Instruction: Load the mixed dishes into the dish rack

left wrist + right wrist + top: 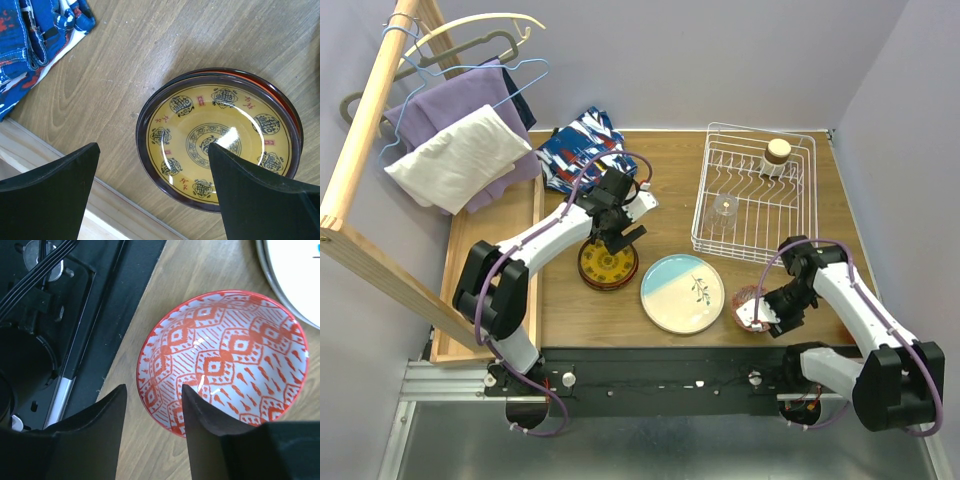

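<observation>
The red-patterned bowl [225,360] sits at the near right of the wooden counter [670,180], just beside the black mounting rail [650,370]. The right claw [152,430] straddles the bowl's near rim, one finger inside and one outside, with a gap showing on both sides, so it is released and not grasping. Just left of the bowl lies the large pale blue-cream plate [682,292], flat, and further left the dark red-yellow plate [220,140]. The left claw [152,150] hangs over that plate, spread wide and released.

The dish rack [704,200] stands at the far right corner, near the walls, holding a clear glass [725,208] and a tan-topped container [777,155]. The middle of the counter between the rack and the patterned cloth [578,147] is bare wood. A wooden rail [365,130] with hangers and draped garments crowds the left side. Lilac walls close in the back and the right.
</observation>
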Robot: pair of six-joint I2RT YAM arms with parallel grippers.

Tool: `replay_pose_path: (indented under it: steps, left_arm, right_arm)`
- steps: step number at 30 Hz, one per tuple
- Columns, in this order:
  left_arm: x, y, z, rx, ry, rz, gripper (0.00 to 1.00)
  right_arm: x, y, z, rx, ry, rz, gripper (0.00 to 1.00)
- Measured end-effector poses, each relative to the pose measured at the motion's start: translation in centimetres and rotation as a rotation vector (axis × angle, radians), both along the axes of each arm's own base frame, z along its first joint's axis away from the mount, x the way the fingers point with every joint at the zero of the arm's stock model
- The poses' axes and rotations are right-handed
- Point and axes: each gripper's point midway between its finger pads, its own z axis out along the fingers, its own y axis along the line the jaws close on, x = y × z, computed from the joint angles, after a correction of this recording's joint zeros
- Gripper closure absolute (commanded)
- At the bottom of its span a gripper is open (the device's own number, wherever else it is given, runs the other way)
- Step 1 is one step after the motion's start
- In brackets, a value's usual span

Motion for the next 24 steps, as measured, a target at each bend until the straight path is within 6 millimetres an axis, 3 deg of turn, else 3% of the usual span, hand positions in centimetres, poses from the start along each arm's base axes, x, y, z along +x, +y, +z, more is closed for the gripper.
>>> replay_pose_path:
  steps: [1, 11, 15, 24]
  left_arm:
    - [0.0, 0.0, -0.1, 0.000, 0.001, 0.001, 0.01]
    - [0.1, -0.1, -1.0, 0.005, 0.021, 0.010, 0.01]
    - [0.3, -0.3, -1.1, 0.002, 0.022, 0.016, 0.01]
    - [0.6, -0.8, -0.8, -0.022, 0.016, 0.016, 0.01]
  right_arm:
    - [0.0, 0.0, -0.1, -0.001, 0.004, 0.004, 0.54]
    - [-0.2, -0.3, -0.4, -0.016, 0.029, 0.022, 0.78]
    - [-0.2, -0.2, -0.4, -0.014, 0.028, 0.028, 1.00]
    - [1.1, 0.4, 1.2, 0.021, -0.087, 0.037, 0.99]
